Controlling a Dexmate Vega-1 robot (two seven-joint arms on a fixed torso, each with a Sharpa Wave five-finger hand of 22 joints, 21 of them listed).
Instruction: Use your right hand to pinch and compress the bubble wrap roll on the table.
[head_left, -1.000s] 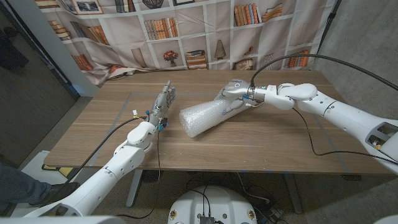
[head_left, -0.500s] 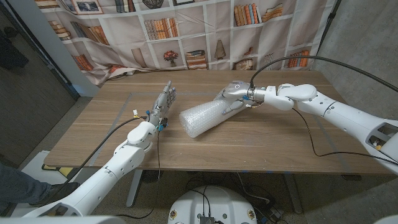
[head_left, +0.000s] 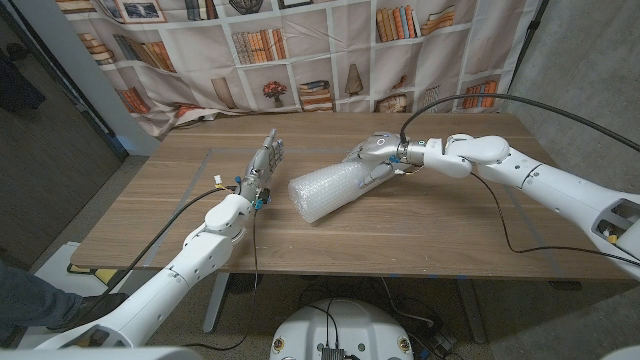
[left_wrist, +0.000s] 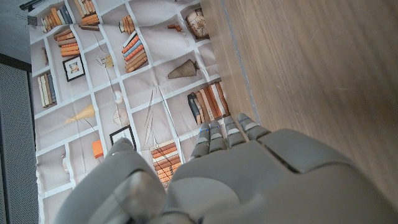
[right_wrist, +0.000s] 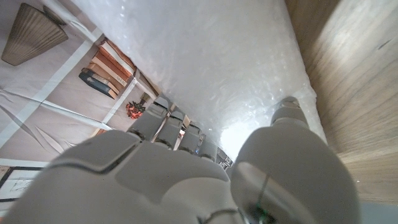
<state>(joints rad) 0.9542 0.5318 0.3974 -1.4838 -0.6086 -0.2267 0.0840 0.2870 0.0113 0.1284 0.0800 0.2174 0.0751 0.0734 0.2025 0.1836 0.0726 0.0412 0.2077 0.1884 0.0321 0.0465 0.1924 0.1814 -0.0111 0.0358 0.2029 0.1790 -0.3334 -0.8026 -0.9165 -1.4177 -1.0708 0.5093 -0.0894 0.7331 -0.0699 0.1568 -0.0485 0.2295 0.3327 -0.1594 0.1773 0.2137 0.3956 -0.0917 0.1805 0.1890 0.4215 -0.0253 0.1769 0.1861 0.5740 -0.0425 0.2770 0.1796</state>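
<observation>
Near the middle of the wooden counter (head_left: 420, 220), the right hand (head_left: 368, 157) grips one end of the clear cylindrical bubble wrap roll (head_left: 328, 189), best squeezed steadily between thumb and fingers (right_wrist: 163, 121); the open left hand (head_left: 263, 162) waits nearby.

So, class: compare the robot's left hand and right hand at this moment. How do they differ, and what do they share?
The right hand grips the bubble wrap roll at its far end, fingers and thumb on opposite sides; the left hand holds nothing. The left hand's fingers are straight and point towards the far edge; the right hand's curl around the roll. Both are grey and sit over the wooden table.
</observation>
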